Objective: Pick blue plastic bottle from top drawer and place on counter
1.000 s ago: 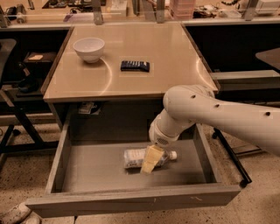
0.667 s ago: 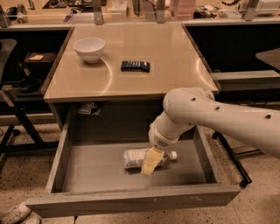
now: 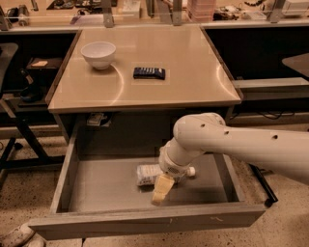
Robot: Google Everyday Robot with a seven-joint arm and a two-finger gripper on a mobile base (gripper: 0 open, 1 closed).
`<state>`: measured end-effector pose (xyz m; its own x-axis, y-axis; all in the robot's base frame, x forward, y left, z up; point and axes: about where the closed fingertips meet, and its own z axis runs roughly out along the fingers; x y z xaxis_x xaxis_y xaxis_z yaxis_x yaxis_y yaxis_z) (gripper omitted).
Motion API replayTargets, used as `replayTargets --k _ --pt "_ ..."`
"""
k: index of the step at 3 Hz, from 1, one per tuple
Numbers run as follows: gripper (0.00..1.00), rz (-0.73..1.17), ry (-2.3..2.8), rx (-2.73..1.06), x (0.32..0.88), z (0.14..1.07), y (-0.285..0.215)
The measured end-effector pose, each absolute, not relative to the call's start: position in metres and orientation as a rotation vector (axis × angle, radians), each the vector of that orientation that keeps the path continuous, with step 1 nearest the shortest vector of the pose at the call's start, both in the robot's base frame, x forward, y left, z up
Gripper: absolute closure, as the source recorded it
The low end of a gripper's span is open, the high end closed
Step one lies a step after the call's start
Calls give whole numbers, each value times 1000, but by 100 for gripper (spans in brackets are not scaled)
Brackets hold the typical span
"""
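The blue plastic bottle (image 3: 147,173) lies on its side on the grey floor of the open top drawer (image 3: 145,223), its white cap (image 3: 191,171) pointing right. My white arm reaches in from the right. My gripper (image 3: 161,188) hangs down inside the drawer, right over the bottle's middle and just in front of it, hiding part of the bottle. The beige counter (image 3: 188,72) is above the drawer.
A white bowl (image 3: 98,53) and a small dark flat gadget (image 3: 149,73) sit on the counter's left and middle. A cluttered shelf (image 3: 145,12) runs along the back. A dark chair frame (image 3: 19,125) stands at the left.
My gripper has shifted slightly left and toward the drawer's front, lower over the bottle. The bottle has not moved.
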<state>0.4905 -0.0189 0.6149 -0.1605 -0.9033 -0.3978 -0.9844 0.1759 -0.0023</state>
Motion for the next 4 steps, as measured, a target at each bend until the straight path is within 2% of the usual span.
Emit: replayTargets --k 1,2,4 --pt "0 375 2153 -1803 490 599 -17" --pt "18 375 2153 -1803 490 599 -17" --pt "65 375 2153 -1803 490 599 -17"
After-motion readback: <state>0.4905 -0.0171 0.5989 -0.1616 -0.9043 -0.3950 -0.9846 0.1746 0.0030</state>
